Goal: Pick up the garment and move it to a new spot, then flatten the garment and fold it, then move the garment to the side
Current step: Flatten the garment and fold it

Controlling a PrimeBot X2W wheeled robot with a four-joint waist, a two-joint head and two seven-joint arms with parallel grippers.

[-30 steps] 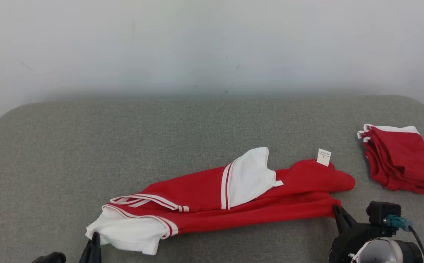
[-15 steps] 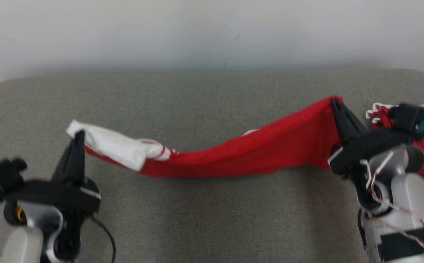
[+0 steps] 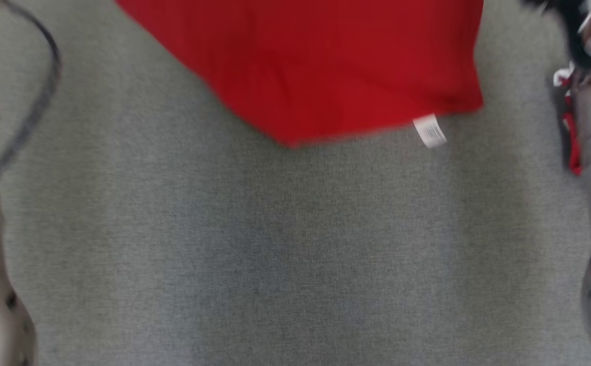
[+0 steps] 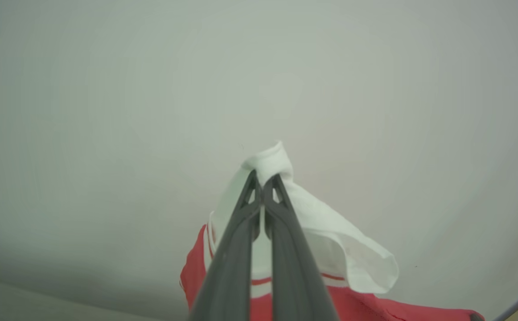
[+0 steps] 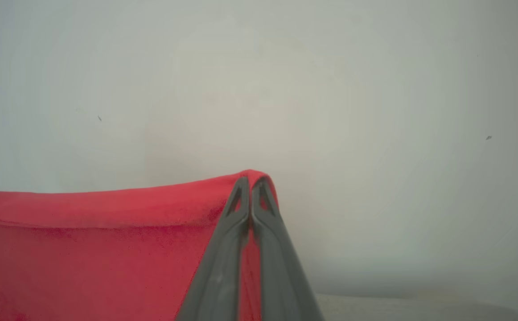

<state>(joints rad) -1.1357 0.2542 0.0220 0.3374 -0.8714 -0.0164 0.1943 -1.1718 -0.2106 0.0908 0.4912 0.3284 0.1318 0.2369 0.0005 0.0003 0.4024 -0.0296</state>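
One garment [image 3: 326,66] aloft, strung between two sets of jaws: left jaws pinching its white corner, right jaws clamped on red cloth. One label [image 3: 429,131] dangles over the tabletop [image 3: 275,254].

A grey woven surface [image 3: 295,254] spreads across the head view, its weave fine and even, slightly blurred and darker in a soft patch near the middle. Behind it, in the wrist views, stands a plain pale wall [image 4: 107,89], smooth and unmarked over most of its face. In the right wrist view two small dark specks sit on it, one at the right [image 5: 488,137] and one at the upper left [image 5: 99,118]. The wall meets the surface low in that view.
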